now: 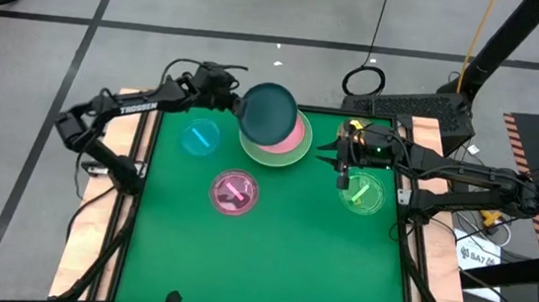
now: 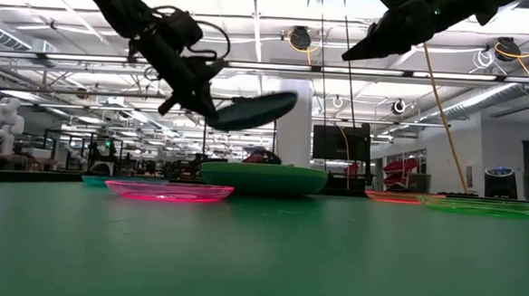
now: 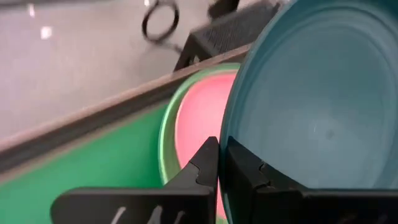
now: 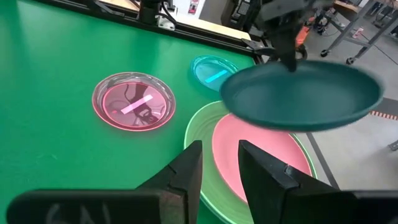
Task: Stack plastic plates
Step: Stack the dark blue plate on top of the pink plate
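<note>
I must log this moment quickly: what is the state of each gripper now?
Left gripper: shut on the dark teal plate, held above the stack.
Right gripper: open, holding nothing.

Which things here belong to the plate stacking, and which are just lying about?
Job:
- dark teal plate, held by left gripper above the stack
- pink plate on light green plate
- small blue plate, magenta plate, green plate
- right gripper, empty, beside the stack

Lying about:
- black cable loop on the floor
- yellow cable
</note>
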Robot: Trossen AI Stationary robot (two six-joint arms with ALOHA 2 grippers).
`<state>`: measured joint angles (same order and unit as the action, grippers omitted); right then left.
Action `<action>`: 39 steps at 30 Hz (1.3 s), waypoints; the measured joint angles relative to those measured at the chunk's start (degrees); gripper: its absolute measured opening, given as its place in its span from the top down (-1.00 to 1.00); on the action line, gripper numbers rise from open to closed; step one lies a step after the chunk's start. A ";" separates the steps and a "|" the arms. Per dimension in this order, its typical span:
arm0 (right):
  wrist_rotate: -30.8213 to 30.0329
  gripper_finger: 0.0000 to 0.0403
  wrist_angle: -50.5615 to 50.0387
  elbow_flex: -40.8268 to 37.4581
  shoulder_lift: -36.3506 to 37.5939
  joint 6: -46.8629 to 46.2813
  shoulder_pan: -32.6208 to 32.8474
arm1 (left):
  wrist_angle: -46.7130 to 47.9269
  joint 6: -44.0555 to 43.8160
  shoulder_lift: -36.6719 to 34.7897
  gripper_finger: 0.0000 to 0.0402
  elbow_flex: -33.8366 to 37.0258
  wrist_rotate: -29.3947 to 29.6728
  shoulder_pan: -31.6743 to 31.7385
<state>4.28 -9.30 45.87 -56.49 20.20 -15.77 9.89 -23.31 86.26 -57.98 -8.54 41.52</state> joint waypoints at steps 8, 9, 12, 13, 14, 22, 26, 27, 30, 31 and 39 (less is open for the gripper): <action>0.02 0.51 0.00 0.00 0.00 -0.02 0.00 | 1.11 -5.38 2.69 0.93 0.02 1.11 1.31; 0.02 0.51 0.00 0.00 0.00 -0.02 0.00 | 0.63 -6.11 2.81 0.93 0.02 1.25 1.25; 0.02 0.51 0.00 0.00 0.00 -0.02 0.00 | 0.40 -8.01 3.05 0.93 0.02 1.27 1.20; 0.02 0.51 0.00 0.00 0.00 -0.02 0.00 | 0.72 -8.20 3.05 0.93 0.02 1.29 1.21; 0.02 0.51 0.00 0.00 0.00 -0.02 0.00 | 1.06 -8.17 3.05 0.93 0.02 1.35 1.22; 0.02 0.51 0.00 -0.02 0.00 -0.02 0.00 | 2.70 -8.06 3.70 0.93 0.02 1.62 0.37; 0.03 0.51 -0.02 -0.02 0.00 -0.37 0.02 | 3.45 -9.32 3.69 0.87 0.02 1.62 -0.19; 0.04 0.51 -0.03 -0.02 0.00 -0.62 0.00 | 3.76 -9.73 3.69 0.85 0.02 1.62 -0.37; 0.04 0.51 -0.04 -0.02 0.00 -0.67 0.00 | 4.27 -9.62 3.69 0.79 0.02 1.69 -0.81; 0.03 0.51 -0.04 -0.02 0.00 -0.67 0.00 | 4.07 -9.33 3.69 0.78 0.02 1.67 -0.92; 0.02 0.51 -0.48 -0.02 0.00 -0.67 0.00 | 3.52 -8.77 3.67 0.77 0.02 2.36 -1.05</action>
<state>4.30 -9.78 45.84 -56.49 19.53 -15.77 13.41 -32.08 89.93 -57.95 -6.17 40.47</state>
